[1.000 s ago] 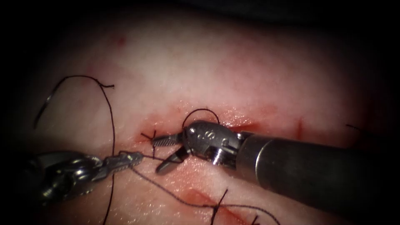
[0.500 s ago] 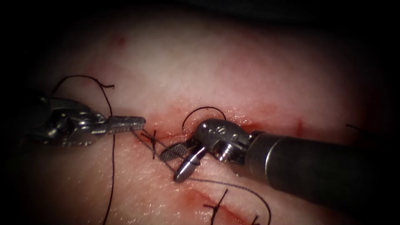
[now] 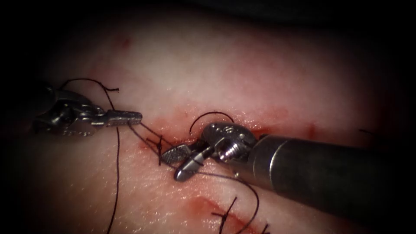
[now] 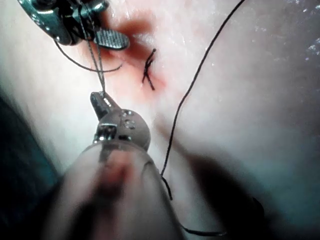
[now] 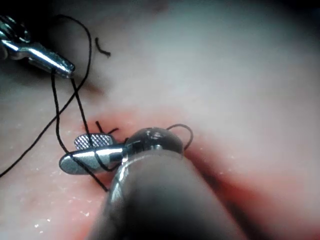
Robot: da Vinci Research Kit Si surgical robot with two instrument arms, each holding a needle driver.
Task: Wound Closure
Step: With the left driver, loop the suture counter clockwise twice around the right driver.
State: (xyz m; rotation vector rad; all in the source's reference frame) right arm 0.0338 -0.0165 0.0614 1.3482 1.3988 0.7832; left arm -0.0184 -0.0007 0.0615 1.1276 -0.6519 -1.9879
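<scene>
Left gripper (image 3: 130, 117), apparently gripping thread (image 3: 149, 132), has drawn slightly leftward

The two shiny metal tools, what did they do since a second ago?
The left arm's slim metal tool, shut on the thin dark thread, rose from lower left to upper left of the red cut, drawing it taut. The right arm's metal tool barely moved, jaws open. The knotted stitch stayed.

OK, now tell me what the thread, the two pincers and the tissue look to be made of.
Thread: dark, thin and matte, likely a fibre or polymer strand; it bends in loose curves. Left pincer, shut on the thread, and right pincer, open, holding nothing: bright polished metal with glints, and a ridged inner face on the right one. Tissue: soft, moist pale pink flesh with a wet sheen and red fluid along the cut.
</scene>
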